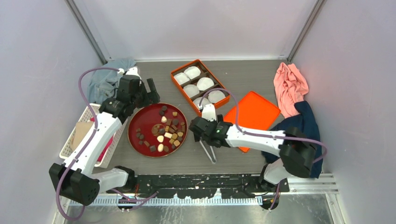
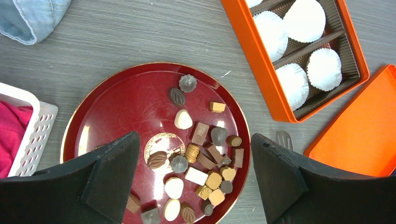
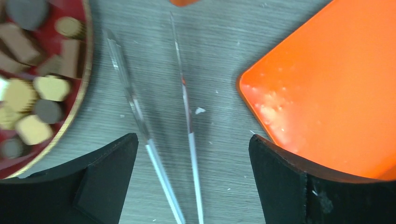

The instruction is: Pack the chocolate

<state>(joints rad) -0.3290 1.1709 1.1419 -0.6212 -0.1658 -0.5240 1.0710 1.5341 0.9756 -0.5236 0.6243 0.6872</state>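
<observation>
The plate (image 1: 142, 122) sits on the desk (image 1: 243, 74), left of centre. The chocolate (image 1: 167, 134) lies on the plate, mostly on its right half. Left of the plate stands a basket (image 1: 70, 142), and behind that, a cloth (image 1: 105, 77). Behind and right of the plate is the box (image 2: 254, 60), with paper cups (image 1: 205, 83) in its compartments. Right of the plate lies the lid (image 1: 254, 114), with tongs (image 3: 187, 107) on the desk between them. Beyond the lid, far right of the plate, lie two more cloths (image 1: 289, 86), one in front of the other. The left gripper (image 2: 194, 135) hangs over the plate's rear edge; the right gripper (image 3: 194, 137) hangs over the tongs.
</observation>
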